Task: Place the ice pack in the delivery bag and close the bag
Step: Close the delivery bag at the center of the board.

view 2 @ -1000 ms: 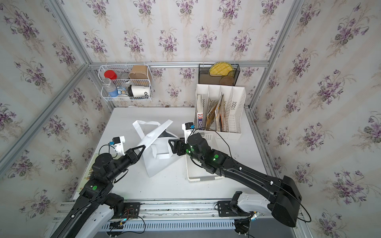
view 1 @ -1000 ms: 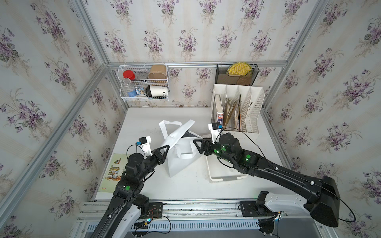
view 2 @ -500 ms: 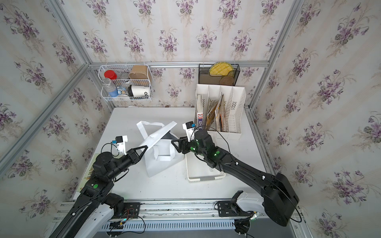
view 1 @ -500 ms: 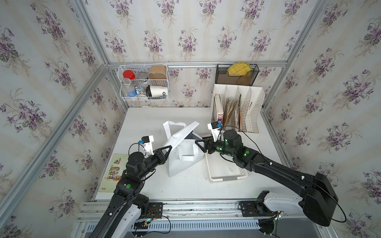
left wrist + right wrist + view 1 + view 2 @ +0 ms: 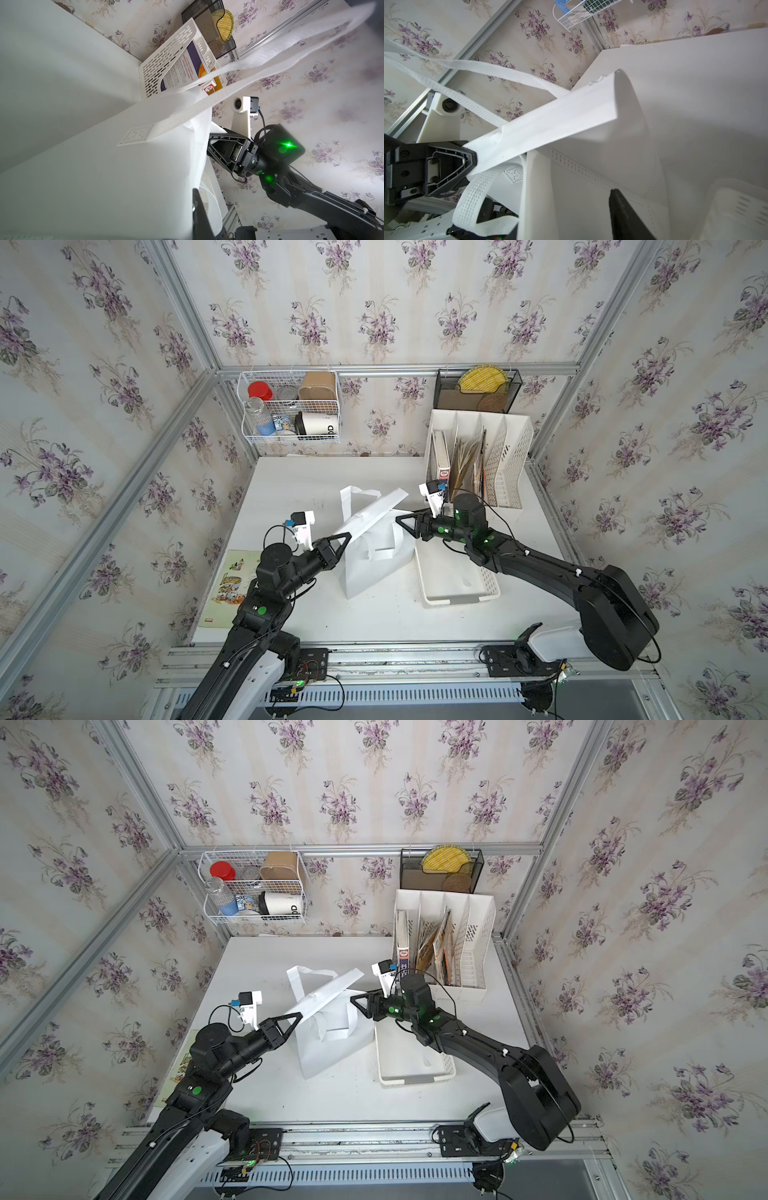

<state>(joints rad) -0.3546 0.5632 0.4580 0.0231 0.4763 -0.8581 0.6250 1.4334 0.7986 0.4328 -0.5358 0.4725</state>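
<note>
White fabric, the delivery bag (image 5: 370, 572) stands near the middle of the desk (image 5: 291, 489) in both top views. Its top is pulled askew, and one strap handle loops toward 12 o'clock. At the bag's 10 o'clock the left gripper (image 5: 348, 536) is clamped tight on the folded top edge. At its 1 o'clock the right gripper (image 5: 400, 517) sits at the rim. Fabric hides one of its fingers, so I cannot tell whether it grips. Just beside the bag, at 4 o'clock, lies a white perforated basket (image 5: 457, 596).
</note>
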